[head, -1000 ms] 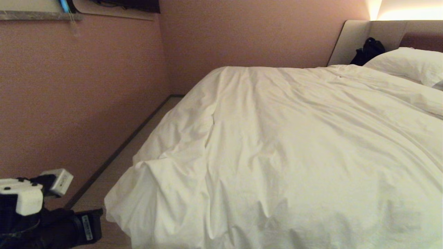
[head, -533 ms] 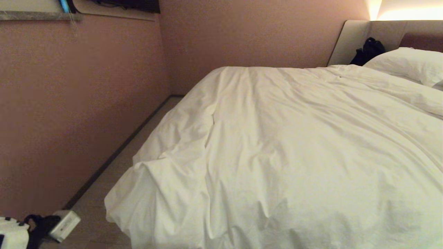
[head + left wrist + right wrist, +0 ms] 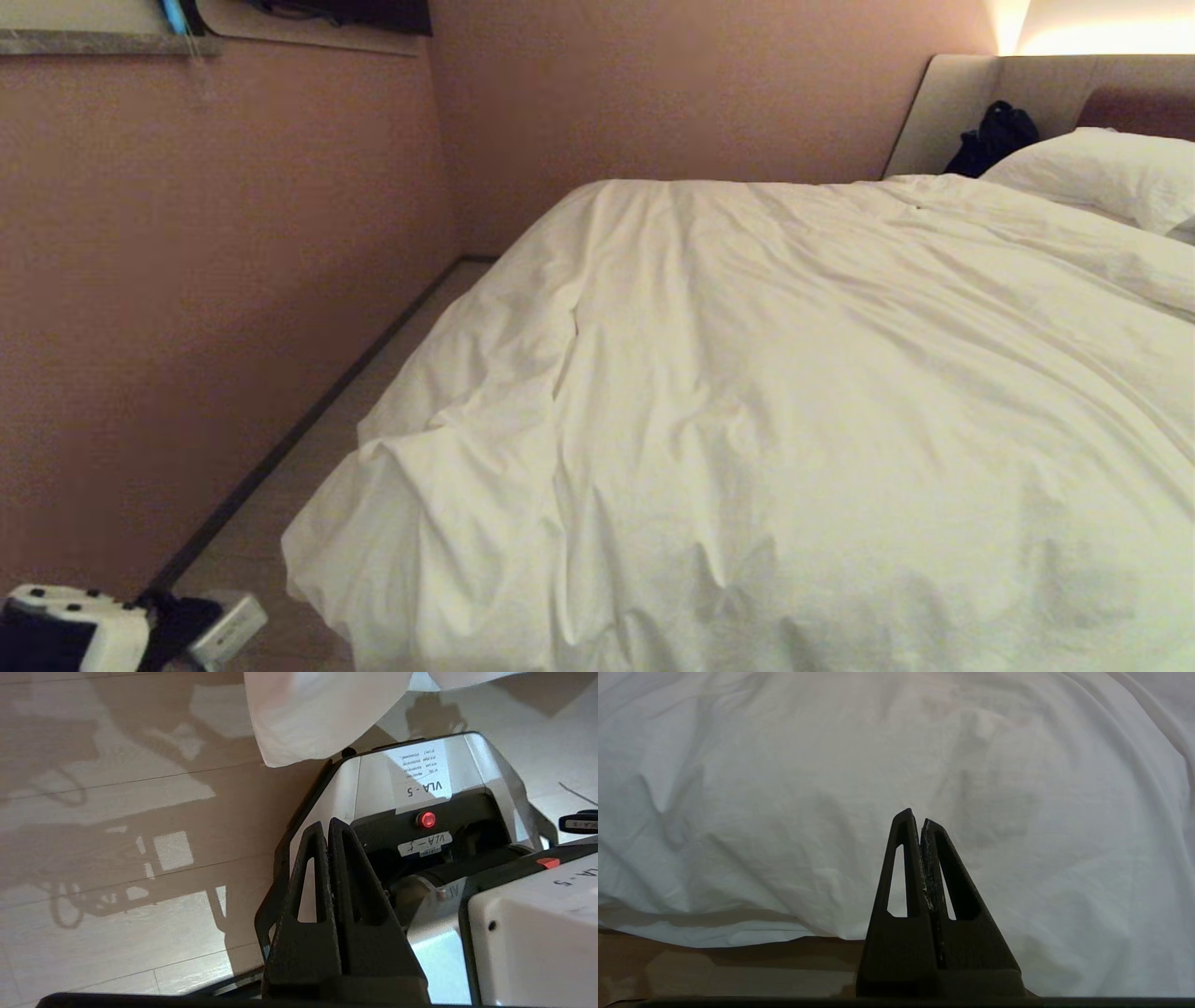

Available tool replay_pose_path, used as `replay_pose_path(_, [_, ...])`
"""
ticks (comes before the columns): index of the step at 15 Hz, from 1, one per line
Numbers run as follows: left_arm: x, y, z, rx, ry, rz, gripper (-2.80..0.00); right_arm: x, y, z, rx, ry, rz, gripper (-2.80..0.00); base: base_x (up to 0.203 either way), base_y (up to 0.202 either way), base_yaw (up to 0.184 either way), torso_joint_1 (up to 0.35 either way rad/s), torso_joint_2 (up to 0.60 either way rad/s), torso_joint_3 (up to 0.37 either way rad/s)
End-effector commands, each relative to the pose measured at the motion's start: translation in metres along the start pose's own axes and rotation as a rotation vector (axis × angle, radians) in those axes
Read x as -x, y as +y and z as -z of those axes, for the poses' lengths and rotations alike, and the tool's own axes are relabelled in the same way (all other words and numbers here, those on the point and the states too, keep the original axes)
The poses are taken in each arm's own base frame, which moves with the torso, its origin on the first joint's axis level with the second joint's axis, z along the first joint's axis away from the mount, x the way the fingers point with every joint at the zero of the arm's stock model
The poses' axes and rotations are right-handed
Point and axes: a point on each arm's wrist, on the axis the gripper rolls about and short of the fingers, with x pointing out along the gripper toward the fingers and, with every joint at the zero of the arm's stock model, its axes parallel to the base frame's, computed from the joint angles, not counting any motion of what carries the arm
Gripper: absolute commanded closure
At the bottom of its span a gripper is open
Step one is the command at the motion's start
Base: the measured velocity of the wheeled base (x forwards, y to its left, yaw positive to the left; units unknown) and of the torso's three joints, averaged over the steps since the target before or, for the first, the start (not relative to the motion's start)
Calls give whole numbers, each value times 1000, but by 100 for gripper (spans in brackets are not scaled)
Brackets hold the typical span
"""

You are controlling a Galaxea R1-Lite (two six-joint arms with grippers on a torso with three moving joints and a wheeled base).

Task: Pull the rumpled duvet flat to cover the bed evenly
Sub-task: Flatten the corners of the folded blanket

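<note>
Before you, the white duvet lies spread over the bed, its creased corner draping to the floor. A pillow rests by the headboard. Your left gripper and right gripper are both clamped empty.

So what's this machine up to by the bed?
It is making the bed. The duvet lies spread across the bed up to the pillow, with some creases at the near corner hanging toward the floor. Neither gripper holds anything: the left gripper is shut and low beside the bed, over the robot's own base; the right gripper is shut too, just short of the duvet's edge.
</note>
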Motion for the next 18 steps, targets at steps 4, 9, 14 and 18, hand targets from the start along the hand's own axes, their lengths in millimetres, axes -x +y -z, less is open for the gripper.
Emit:
replay_pose_path(4, [-48, 9, -17, 9, 87, -1, 0, 0, 0, 0, 0, -2, 2, 0, 0, 0, 0, 0, 0, 0])
replay_pose_path(9, [-71, 5, -22, -26, 129, 20, 0, 0, 0, 0, 0, -1, 0, 0, 0, 0, 0, 0, 0, 0])
replay_pose_path(14, [-71, 5, -22, -28, 108, 15, 0, 0, 0, 0, 0, -1, 0, 0, 0, 0, 0, 0, 0, 0])
replay_pose_path(18, [-74, 7, -21, -21, 119, 9, -280, 0, 0, 0, 0, -1, 2, 0, 0, 0, 0, 0, 0, 0])
